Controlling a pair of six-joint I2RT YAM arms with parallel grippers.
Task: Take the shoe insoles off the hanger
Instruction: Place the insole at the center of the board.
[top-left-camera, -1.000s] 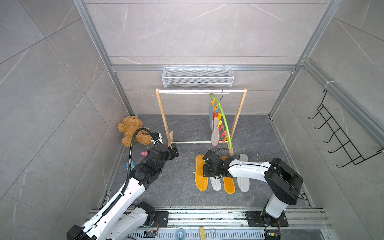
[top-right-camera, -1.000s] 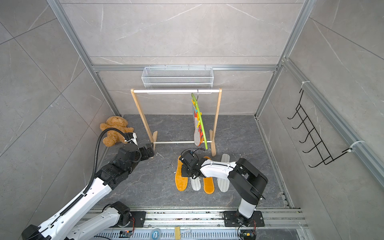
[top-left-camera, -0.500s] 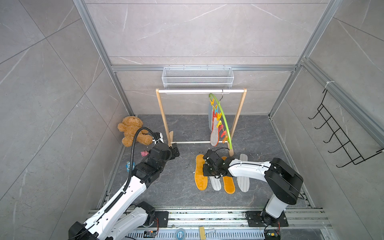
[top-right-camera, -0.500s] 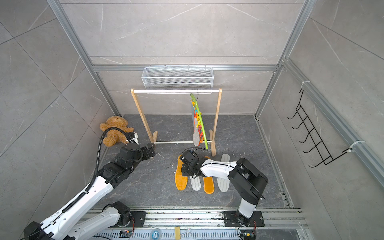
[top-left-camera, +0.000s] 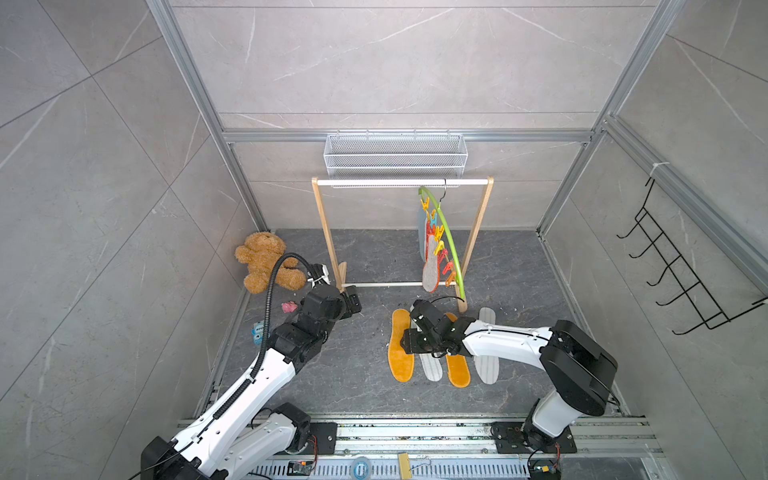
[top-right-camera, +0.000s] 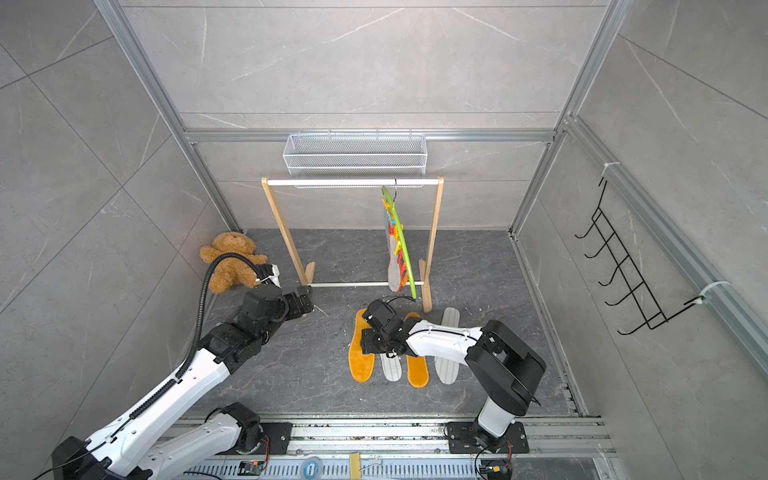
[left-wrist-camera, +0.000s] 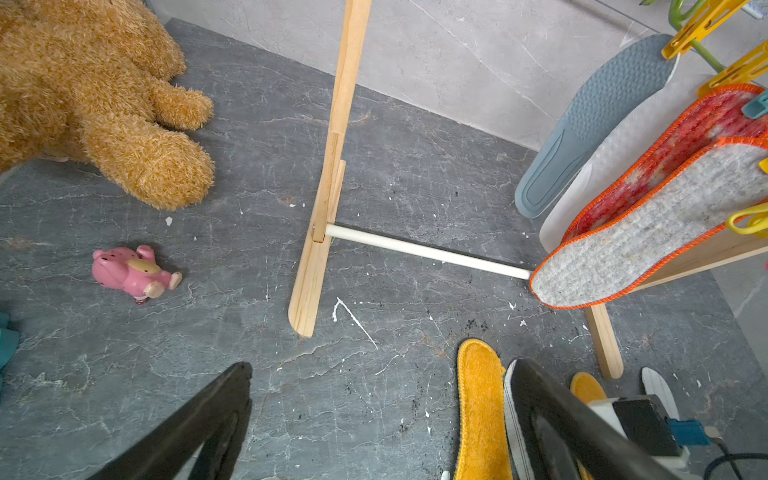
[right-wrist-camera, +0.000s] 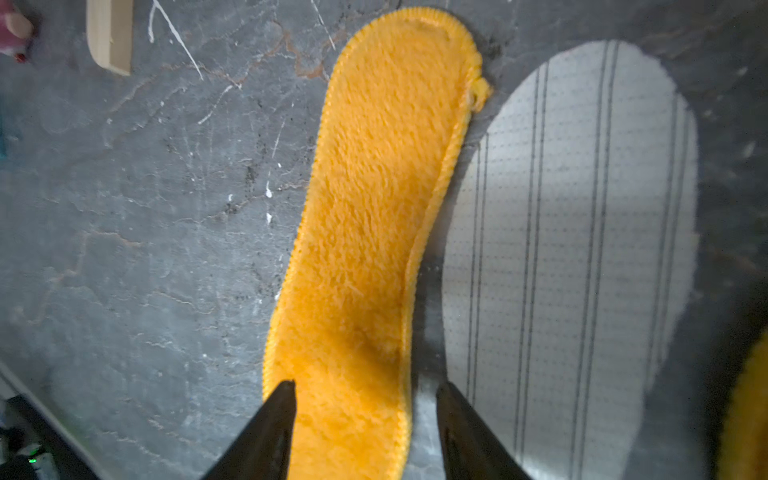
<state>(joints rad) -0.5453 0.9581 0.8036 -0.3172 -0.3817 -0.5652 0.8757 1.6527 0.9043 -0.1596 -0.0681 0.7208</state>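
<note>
The lime-green hanger (top-left-camera: 446, 232) hangs by its hook at the right end of the wooden rail. Still clipped to it are a grey felt orange-rimmed insole (left-wrist-camera: 648, 232), a red-white mottled one (left-wrist-camera: 681, 141), a white one (left-wrist-camera: 615, 162) and a blue-grey one (left-wrist-camera: 594, 120). On the floor lie two orange fuzzy insoles (top-left-camera: 400, 353) (top-left-camera: 457, 368) and two striped white-grey ones (top-left-camera: 430, 368) (top-left-camera: 486, 357). My right gripper (right-wrist-camera: 365, 386) is open low over the left orange insole (right-wrist-camera: 382, 199), its jaws on either side of its middle. My left gripper (left-wrist-camera: 380, 368) is open over bare floor near the rail's left foot.
The wooden rail frame (top-left-camera: 328, 241) stands at the back, with a wire basket (top-left-camera: 395, 156) on the wall above it. A teddy bear (top-left-camera: 266, 268), a pink toy (left-wrist-camera: 133, 278) and a small teal object (top-left-camera: 258, 330) lie at the left. A black hook rack (top-left-camera: 681, 274) hangs on the right wall.
My right gripper's jaws have opened from shut above the left orange insole, which lies flat on the floor. The left arm has shifted slightly toward the rail.
</note>
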